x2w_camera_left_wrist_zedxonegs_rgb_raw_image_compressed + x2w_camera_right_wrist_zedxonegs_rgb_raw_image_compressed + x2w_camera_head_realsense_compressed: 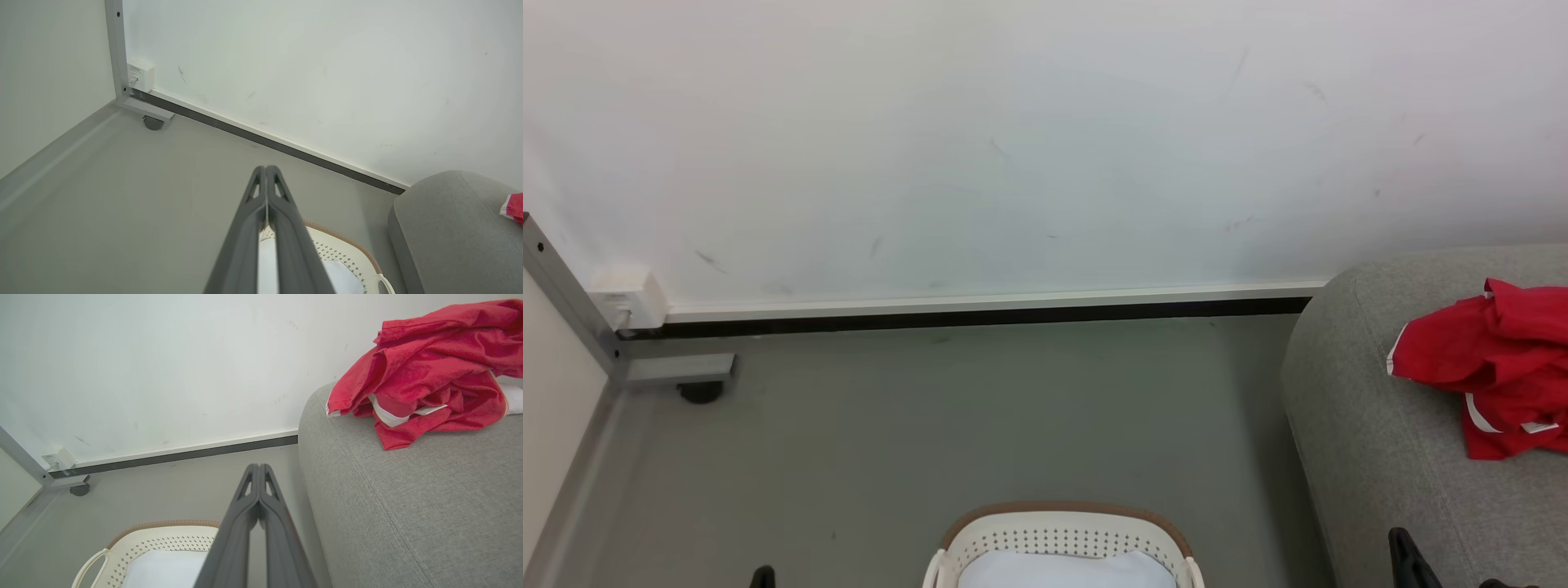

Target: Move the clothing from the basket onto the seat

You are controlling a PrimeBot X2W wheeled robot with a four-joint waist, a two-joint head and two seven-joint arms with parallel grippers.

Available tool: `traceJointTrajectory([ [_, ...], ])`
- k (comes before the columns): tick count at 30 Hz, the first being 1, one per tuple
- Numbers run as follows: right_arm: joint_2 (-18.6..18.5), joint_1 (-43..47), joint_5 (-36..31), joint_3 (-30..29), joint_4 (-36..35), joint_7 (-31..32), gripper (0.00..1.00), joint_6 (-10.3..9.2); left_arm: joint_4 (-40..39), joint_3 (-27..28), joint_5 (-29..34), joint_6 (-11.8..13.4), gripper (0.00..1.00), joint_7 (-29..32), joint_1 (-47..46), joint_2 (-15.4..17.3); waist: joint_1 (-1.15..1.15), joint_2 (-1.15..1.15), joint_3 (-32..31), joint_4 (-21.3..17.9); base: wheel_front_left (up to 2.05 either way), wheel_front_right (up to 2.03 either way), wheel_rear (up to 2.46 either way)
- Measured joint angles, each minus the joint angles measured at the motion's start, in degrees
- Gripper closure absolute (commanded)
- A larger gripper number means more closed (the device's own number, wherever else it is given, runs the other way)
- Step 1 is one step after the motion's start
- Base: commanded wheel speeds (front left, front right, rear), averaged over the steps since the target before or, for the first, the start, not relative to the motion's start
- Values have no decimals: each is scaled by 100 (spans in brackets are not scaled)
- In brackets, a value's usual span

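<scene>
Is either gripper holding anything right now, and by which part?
Nothing is held. The left gripper and right gripper are shut, empty; the red clothing lies loose on the sofa.

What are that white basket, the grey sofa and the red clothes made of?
The basket looks like smooth cream plastic, pierced with neat holes. The sofa seems matte woven fabric, its weave grainy up close. The red clothes look like soft, thin cloth, crumpled in folds.

My head camera looks forward and down at the wall (1013, 163), with the basket (1062, 531) at its bottom edge and the sofa (1372, 425) on the right. Both wrist cameras face that same wall, the left one angled toward the corner and the right one close beside the sofa. All three views share the basket, the sofa and the corner socket (625, 298).
</scene>
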Motion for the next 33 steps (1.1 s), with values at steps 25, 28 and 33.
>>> traceJointTrajectory([
  [25, -13, -212, 2428, -163, -245, 569, 100, 0, -18, -3, -2307, -43, 100, 559, -419, 3, 0, 0, 62, 129, 0, 0, 0],
  [28, -14, -251, 2699, -179, -269, 628, 100, 0, -19, -1, -2508, -49, 100, 628, -454, 3, 0, 0, 70, 144, 0, 0, 0],
  [33, -16, -268, 3089, -212, -296, 710, 100, 0, -19, 3, -2886, -64, 100, 717, -531, 5, 0, 0, 82, 170, 0, 0, 0],
])
